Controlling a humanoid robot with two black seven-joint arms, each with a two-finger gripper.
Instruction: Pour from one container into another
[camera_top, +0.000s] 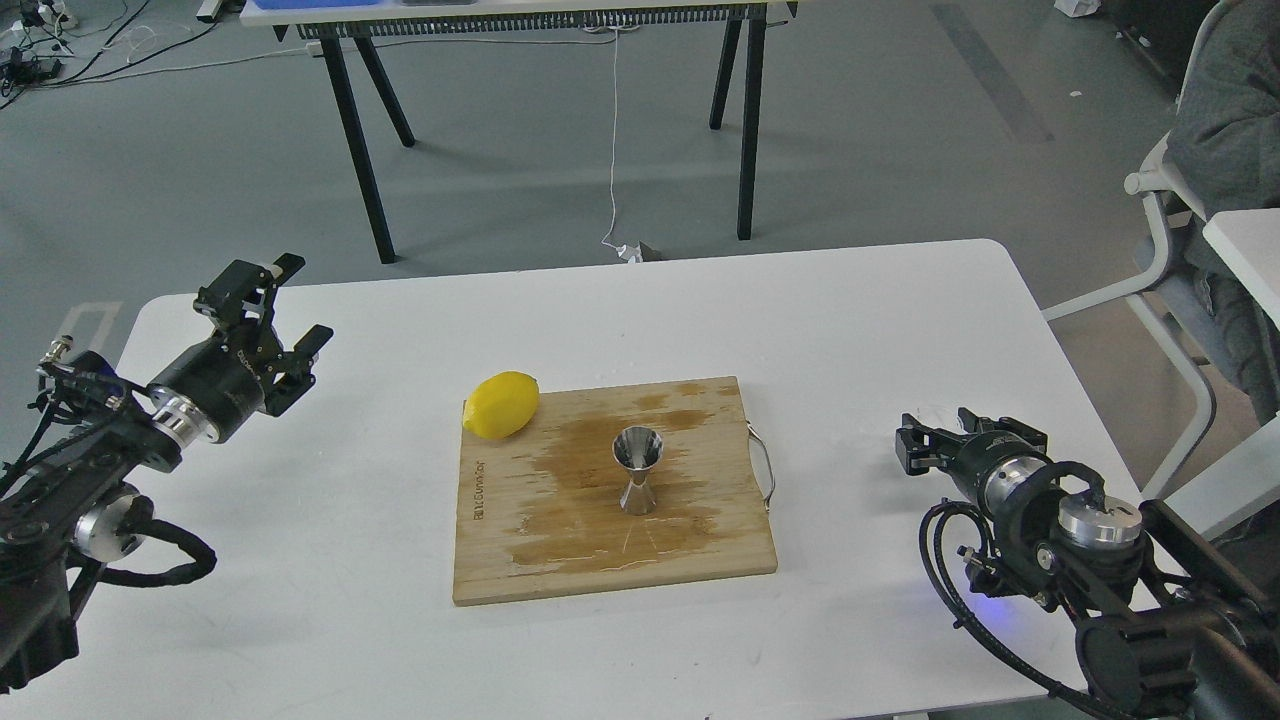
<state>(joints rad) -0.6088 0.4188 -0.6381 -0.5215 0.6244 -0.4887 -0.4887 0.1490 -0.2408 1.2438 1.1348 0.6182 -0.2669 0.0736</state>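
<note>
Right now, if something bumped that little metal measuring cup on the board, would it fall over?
Probably yes. The measuring cup stands upright on a small base with a narrow waist, so a sideways nudge could tip it. Its shiny steel looks smooth, likely slippery. The board under it shows wet-looking stains, so it might slide too.

The white counter (850, 330) with rounded corners stands on a grey floor (520, 150). Beyond the counter, a second table (520, 15) rests on black splayed legs, a white cable (613, 130) hanging from it to a plug on the floor just behind the counter. Further cables (60, 50) lie on the floor beyond the counter's left end. Right of the counter stands a white-framed chair (1165, 230).
</note>
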